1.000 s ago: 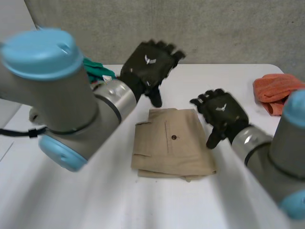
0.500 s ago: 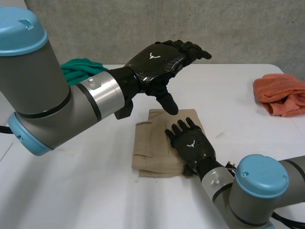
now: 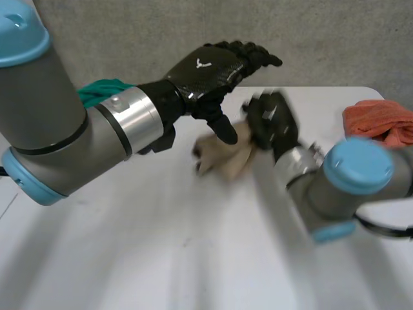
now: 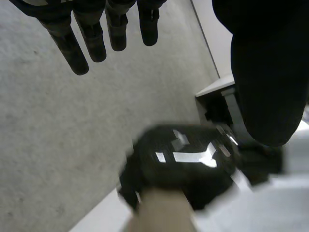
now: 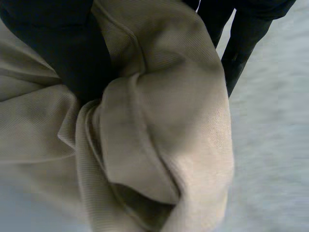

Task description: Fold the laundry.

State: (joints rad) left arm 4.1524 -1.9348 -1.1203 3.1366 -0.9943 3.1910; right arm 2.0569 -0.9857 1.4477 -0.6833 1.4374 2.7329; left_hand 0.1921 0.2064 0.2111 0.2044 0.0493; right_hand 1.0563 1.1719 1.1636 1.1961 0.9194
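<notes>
Right wrist view: a khaki garment (image 5: 159,121) is bunched into thick, soft rolls inside my right hand (image 5: 67,48). The thumb presses into the cloth on one side and the fingers (image 5: 241,38) curl round the other, so this hand is closed firmly on the garment, gripping a crumpled handful, not a clean edge.

Head view: the garment hangs from that hand as a loose wad, seemingly clear of the white tabletop (image 3: 161,258), a little toward 12 o'clock from its middle. My left hand (image 3: 210,71) hovers just beside it at about 10 o'clock, fingers extended and slightly curled, thumb pointing down, holding nothing. A crumpled orange cloth (image 3: 377,123) lies well apart at the 3 o'clock edge, and a green cloth (image 3: 103,90) sits at about 10 o'clock, behind my left arm.

What worries me is the grip. A single fistful in the middle lets any layers slide apart, so I judge the garment, already folded, could land rumpled. The hanging part could also brush my left thumb, which is very near, and be tugged loose. A wide swing toward 3 o'clock might drag it into the orange cloth.
</notes>
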